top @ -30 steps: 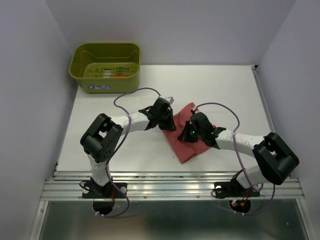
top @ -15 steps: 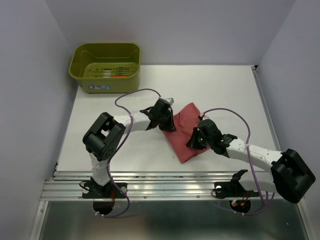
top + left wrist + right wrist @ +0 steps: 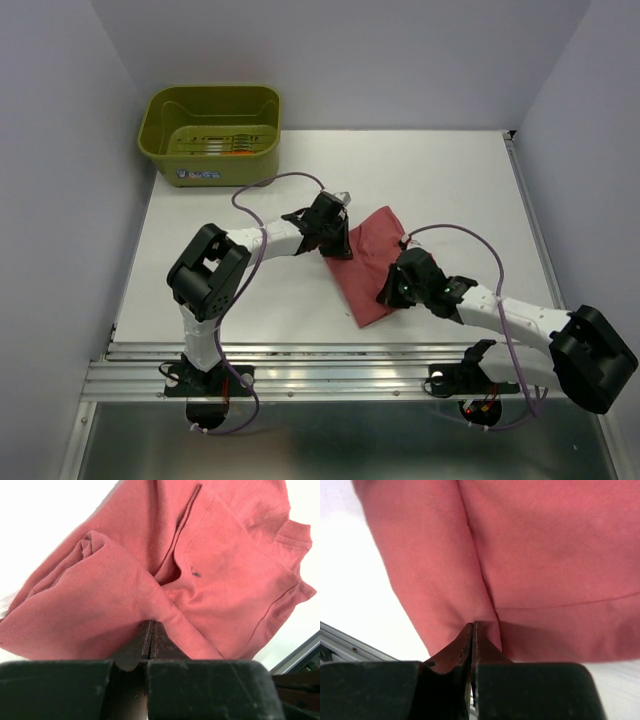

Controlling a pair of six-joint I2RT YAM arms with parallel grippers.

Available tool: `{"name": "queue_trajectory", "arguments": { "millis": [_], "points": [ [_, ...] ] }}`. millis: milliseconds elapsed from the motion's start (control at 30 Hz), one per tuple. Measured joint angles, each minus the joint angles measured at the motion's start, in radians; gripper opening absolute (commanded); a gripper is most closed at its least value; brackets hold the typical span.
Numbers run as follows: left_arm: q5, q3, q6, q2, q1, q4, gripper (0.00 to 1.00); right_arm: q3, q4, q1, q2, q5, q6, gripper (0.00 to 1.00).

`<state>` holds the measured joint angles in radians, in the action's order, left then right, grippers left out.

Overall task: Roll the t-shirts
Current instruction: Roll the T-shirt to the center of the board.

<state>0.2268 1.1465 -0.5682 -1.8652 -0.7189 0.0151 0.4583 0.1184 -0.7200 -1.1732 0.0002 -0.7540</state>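
Observation:
A dusty brick-red t-shirt (image 3: 370, 250) lies folded in a slanted strip at the middle of the white table (image 3: 450, 180). My left gripper (image 3: 341, 248) is at the strip's upper left edge. Its jaws are shut on a raised fold of the cloth (image 3: 100, 605), pinched at the left gripper's (image 3: 151, 623) tips. My right gripper (image 3: 387, 296) is at the strip's lower right edge. The right gripper (image 3: 472, 624) is shut, and a crease of the t-shirt (image 3: 545, 545) gathers at its tips. A slim orange-red roll (image 3: 234, 153) lies inside the tub.
An olive-green plastic tub (image 3: 200, 172) stands at the far left corner of the table. Grey walls close in the left, back and right sides. A metal rail (image 3: 340, 365) runs along the near edge, past both arm bases.
My right gripper has drawn back from the middle of the t-shirt toward the near right, to its lower right edge. The left gripper has stayed at the upper left edge.

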Motion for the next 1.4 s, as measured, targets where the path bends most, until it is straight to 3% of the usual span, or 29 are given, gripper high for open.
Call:
{"name": "queue_trajectory", "arguments": {
  "millis": [133, 367, 700, 900, 1100, 1200, 1333, 1400],
  "points": [
    [-0.009, 0.042, 0.014, 0.015, 0.0, 0.058, 0.0, 0.075, 0.137, -0.023, 0.051, 0.064, 0.039, 0.07],
    [-0.037, 0.096, 0.034, 0.145, 0.013, 0.127, 0.04, 0.252, 0.27, -0.144, 0.048, 0.208, 0.104, 0.34],
    [-0.098, 0.028, 0.043, 0.331, 0.117, 0.189, 0.17, 0.359, 0.428, -0.437, -0.154, 0.439, 0.128, 0.56],
    [-0.122, -0.052, 0.035, 0.393, 0.204, 0.212, 0.19, 0.394, 0.447, -0.499, -0.261, 0.51, 0.134, 0.63],
    [-0.123, -0.079, 0.029, 0.394, 0.204, 0.214, 0.19, 0.408, 0.432, -0.506, -0.34, 0.525, 0.146, 0.63],
    [-0.121, -0.089, 0.024, 0.394, 0.204, 0.209, 0.2, 0.407, 0.407, -0.507, -0.365, 0.524, 0.153, 0.56],
    [-0.115, -0.108, 0.013, 0.394, 0.204, 0.196, 0.29, 0.39, 0.365, -0.507, -0.399, 0.543, 0.154, 0.32],
    [-0.107, -0.123, 0.009, 0.394, 0.204, 0.185, 0.49, 0.388, 0.358, -0.507, -0.399, 0.558, 0.151, 0.18]
  ]
}}
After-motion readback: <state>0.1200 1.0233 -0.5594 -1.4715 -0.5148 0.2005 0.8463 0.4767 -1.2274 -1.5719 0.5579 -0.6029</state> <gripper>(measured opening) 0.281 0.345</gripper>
